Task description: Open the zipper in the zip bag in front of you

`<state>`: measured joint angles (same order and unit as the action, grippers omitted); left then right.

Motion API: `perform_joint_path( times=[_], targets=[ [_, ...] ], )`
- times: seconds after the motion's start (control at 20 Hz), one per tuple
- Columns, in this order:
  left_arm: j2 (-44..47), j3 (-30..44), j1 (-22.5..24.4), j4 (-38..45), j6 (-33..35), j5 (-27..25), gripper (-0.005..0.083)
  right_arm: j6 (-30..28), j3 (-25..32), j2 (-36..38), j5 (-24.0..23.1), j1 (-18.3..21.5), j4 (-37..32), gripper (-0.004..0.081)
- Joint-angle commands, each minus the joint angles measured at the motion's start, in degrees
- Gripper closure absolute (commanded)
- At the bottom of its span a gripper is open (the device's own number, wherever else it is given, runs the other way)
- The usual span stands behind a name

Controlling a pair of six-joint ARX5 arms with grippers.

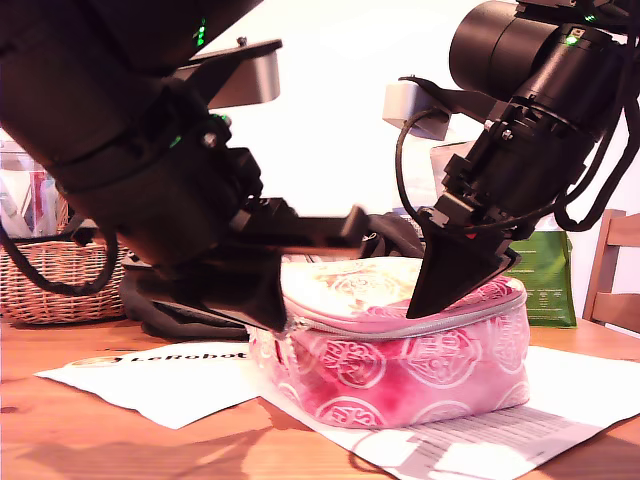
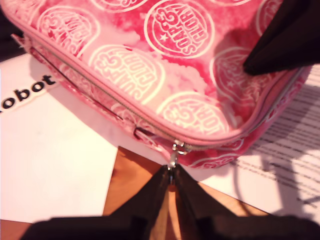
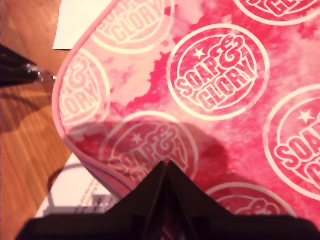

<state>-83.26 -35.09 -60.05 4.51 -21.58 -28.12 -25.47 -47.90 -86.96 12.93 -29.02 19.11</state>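
The pink zip bag (image 1: 400,370) with white round logos lies on papers on the wooden table. Its pale zipper (image 1: 425,324) runs just under the top panel. At the bag's corner on the exterior view's left, my first gripper (image 2: 171,171) is shut on the small metal zipper pull (image 2: 175,150). A thin dark slit shows along the zipper (image 2: 100,97) behind the pull. My second gripper (image 3: 165,167) is shut, and its tips rest on the bag's top panel (image 3: 220,90) near the edge toward the exterior view's right (image 1: 440,300).
White printed papers (image 1: 150,385) lie under and around the bag. A wicker basket (image 1: 50,285) stands at the exterior view's back left, and dark cloth (image 1: 175,318) lies behind the bag. A green pouch (image 1: 545,285) and a wooden chair (image 1: 612,270) are at the back right.
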Motion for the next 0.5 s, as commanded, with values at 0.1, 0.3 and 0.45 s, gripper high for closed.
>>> perform_joint_path(
  times=[0.1,0.3,0.45],
  targets=[
    [0.90,2.29,2.01,-1.07,0.63,1.57,0.0797,-0.04,5.77,-5.14,-4.48,2.14,4.52,0.0781],
    [0.90,2.29,-0.33,4.33,2.43,6.73,0.0797,-4.28,5.77,-2.91,-4.48,-1.40,2.40,0.0781],
    [0.90,2.27,-0.76,6.97,4.24,11.45,0.0797,-8.35,5.77,2.16,-7.56,-4.31,1.77,0.0781]
  ],
)
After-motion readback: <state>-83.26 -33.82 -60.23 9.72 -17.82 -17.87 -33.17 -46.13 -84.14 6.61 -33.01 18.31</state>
